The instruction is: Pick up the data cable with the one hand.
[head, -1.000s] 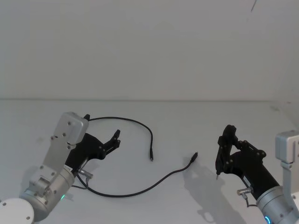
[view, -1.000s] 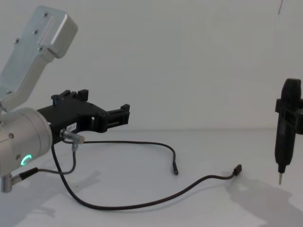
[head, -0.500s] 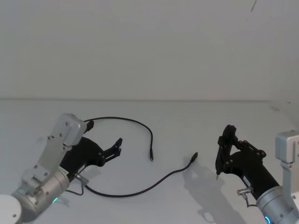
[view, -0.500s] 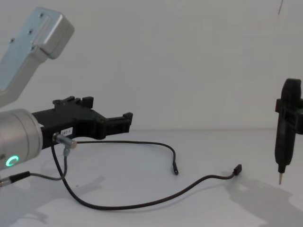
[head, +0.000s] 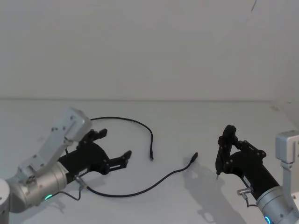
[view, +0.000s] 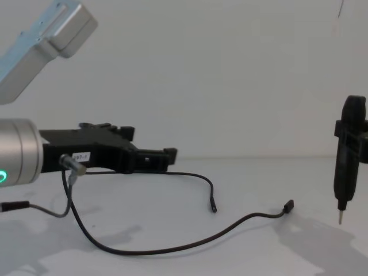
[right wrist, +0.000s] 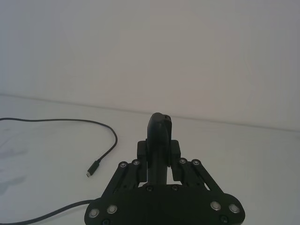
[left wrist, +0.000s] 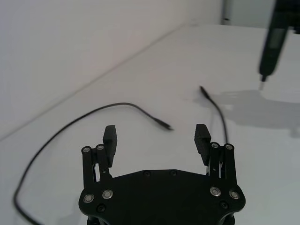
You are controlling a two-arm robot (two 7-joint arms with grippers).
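Note:
The data cable (head: 140, 125) is a thin black cord lying in a wide loop on the white table (head: 187, 121). One plug (head: 151, 158) lies at the middle and the other (head: 195, 155) is to its right. My left gripper (head: 113, 144) hovers open inside the loop, above its left part. It holds nothing, and it hides a stretch of the cord. In the left wrist view the cable (left wrist: 117, 105) curves ahead of the spread fingers (left wrist: 110, 136). In the chest view the left gripper (view: 167, 158) lies nearly level above the cable (view: 190, 174). My right gripper (head: 226, 144) at the right is shut on a black pen-like tool (view: 348, 155).
A short grey wire (view: 69, 184) with silver connectors hangs from the left wrist. The pen tool's metal tip (view: 339, 218) points down just above the table, right of the nearer plug (view: 289, 204). A plain white wall stands behind.
My left gripper has moved back and to the right, dropped lower and levelled out over the cable loop. The cable and the right arm have not moved.

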